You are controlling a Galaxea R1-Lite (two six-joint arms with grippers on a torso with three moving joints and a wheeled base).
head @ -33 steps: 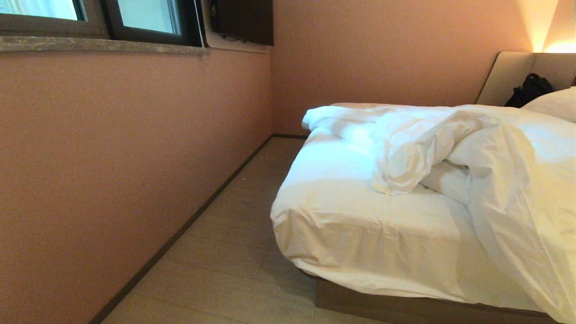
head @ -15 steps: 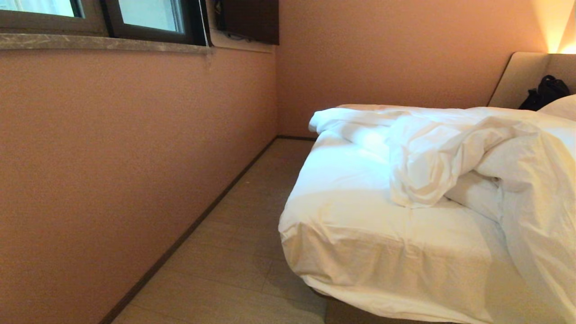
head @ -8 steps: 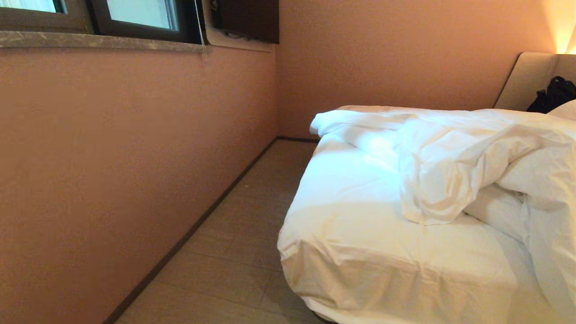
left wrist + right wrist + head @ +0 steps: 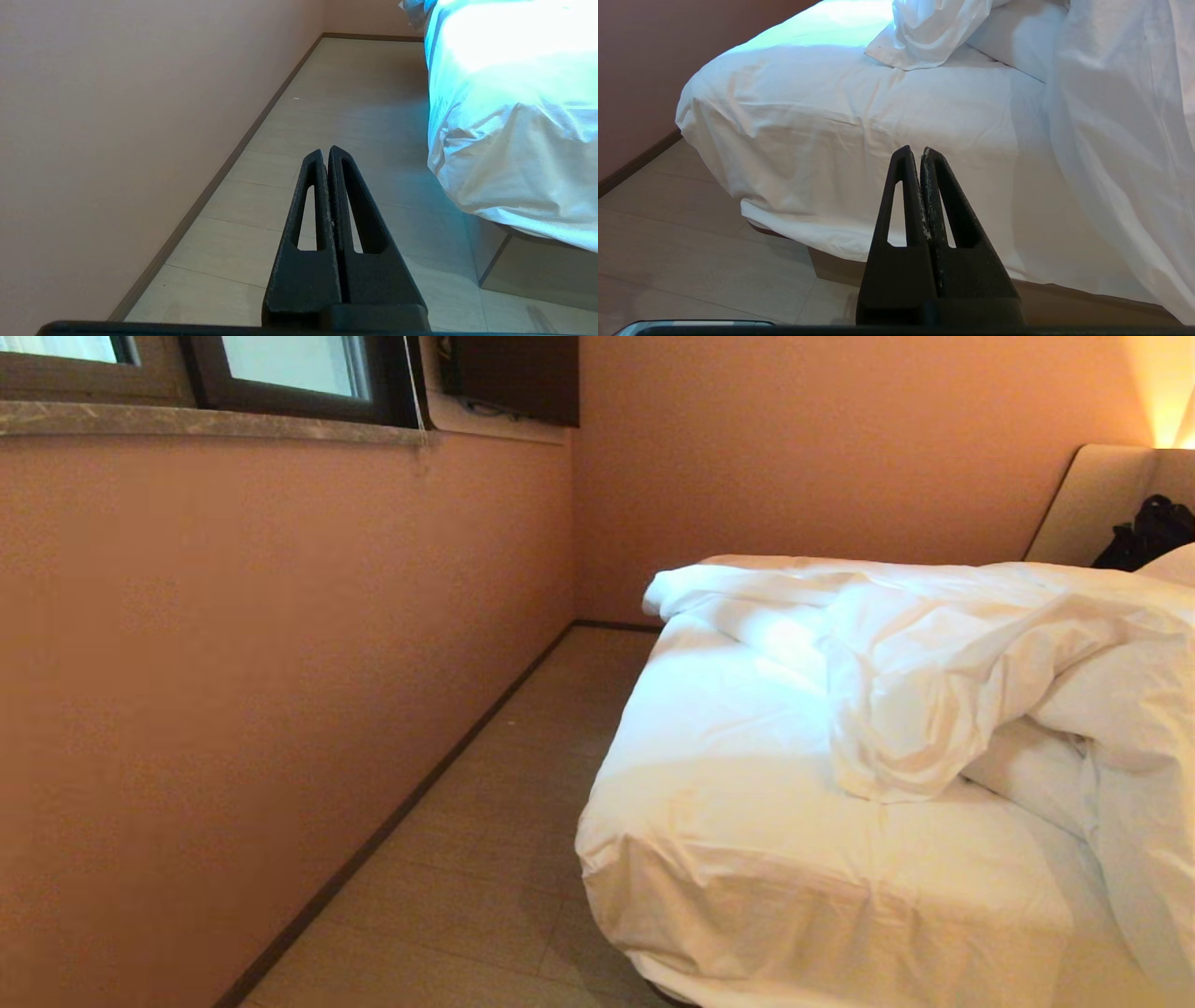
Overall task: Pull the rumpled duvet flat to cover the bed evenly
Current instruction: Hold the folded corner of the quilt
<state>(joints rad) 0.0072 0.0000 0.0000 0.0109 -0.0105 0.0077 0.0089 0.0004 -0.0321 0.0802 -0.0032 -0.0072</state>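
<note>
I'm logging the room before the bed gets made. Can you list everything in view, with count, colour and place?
duvet: one, white, bunched across the bed's right part, one side hanging over the near edge
bed: one, white sheet bare on its left part, brown base
headboard: one, beige, far right
pillow: one seen, white, at the headboard
bag: one, black, against the headboard
window: one, dark frame, upper left
floor: pale planks, between wall and bed
left gripper: one, black, shut, over the floor
right gripper: one, black, shut, before the bed's near side
</note>
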